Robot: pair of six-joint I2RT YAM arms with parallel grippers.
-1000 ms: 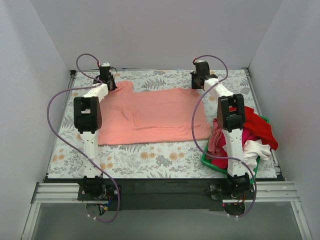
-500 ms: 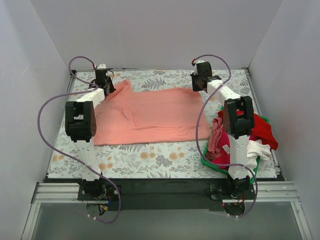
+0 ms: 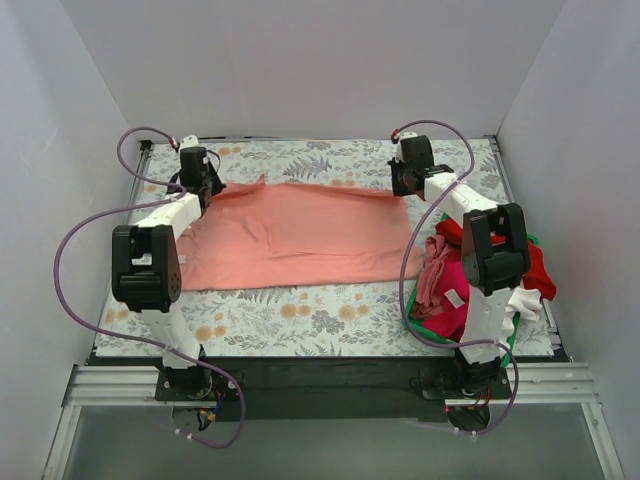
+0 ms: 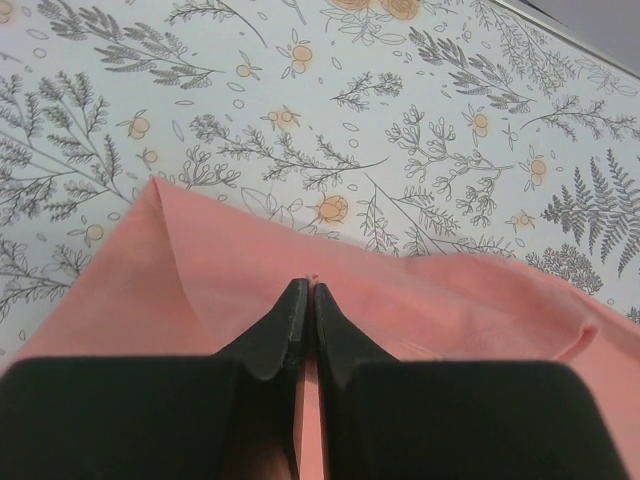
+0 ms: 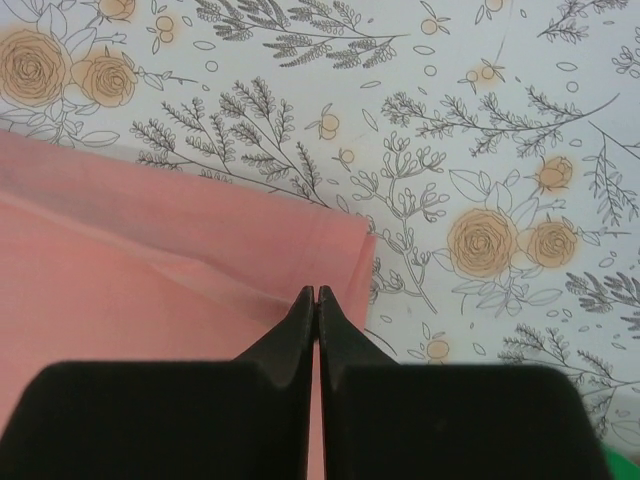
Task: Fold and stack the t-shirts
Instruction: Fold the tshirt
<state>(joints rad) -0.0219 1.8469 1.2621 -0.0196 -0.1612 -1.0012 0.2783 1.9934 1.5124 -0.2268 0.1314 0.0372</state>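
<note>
Floral table (image 3: 300, 320); your left gripper (image 4: 307, 288), right gripper (image 5: 316, 292) pinch salmon-pink t-shirt (image 3: 300, 235); far edge now lifted; fold can start.

This is looking like a robotics lab test booth rather than a home. Plain white walls (image 3: 300, 60) are closing in a small table (image 3: 300, 320) on three sides. Two white and black robot arms, the left arm (image 3: 145, 270) and the right arm (image 3: 490, 255), are standing bolted to a bare metal rail (image 3: 110, 384) at the near edge. Purple cables (image 3: 57, 270) are looping loose from them. A flowered cover is lying over the table, carrying a pink shirt (image 3: 300, 235) and a green basket (image 3: 412, 320) of clothes.
</note>
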